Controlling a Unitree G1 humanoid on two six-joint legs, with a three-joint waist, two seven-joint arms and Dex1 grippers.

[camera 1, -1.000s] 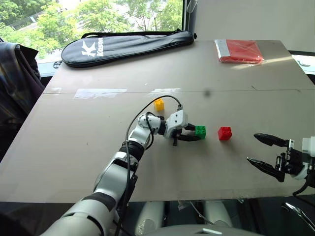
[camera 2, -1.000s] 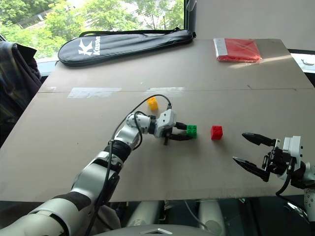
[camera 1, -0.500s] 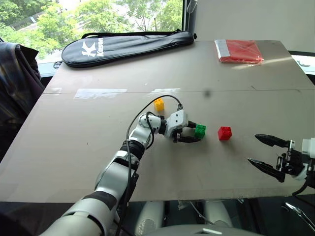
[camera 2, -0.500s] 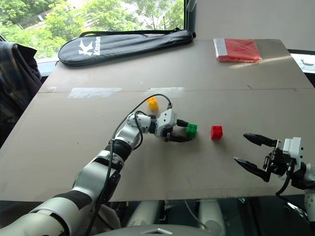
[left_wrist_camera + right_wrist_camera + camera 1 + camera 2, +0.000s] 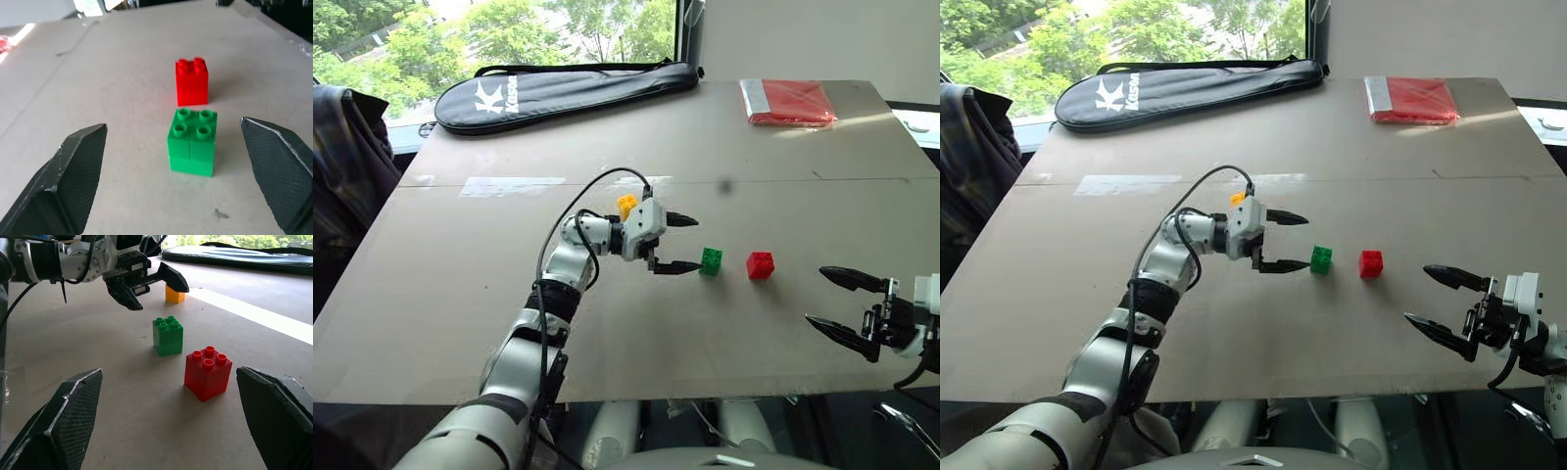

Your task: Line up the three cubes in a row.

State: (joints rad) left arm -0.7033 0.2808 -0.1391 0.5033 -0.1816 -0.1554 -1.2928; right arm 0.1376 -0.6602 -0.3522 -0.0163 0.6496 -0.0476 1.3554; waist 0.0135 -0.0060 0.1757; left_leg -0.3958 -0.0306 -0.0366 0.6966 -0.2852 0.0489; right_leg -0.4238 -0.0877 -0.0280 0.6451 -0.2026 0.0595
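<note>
Cubes (image 5: 712, 260) on brown table (image 5: 509, 294), window (image 5: 460, 29) behind

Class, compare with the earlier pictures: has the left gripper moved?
Yes. The left gripper has let go, opened its fingers and drawn back and up from the green cube, which stays beside the red cube.

Bare table (image 5: 509, 294) surrounds the green cube (image 5: 712, 260) and red cube (image 5: 761, 265), seemingly just a narrow gap between them.

The left tool (image 5: 677, 243) has let go of the green cube (image 5: 712, 260), opened wide and lifted clear.
</note>
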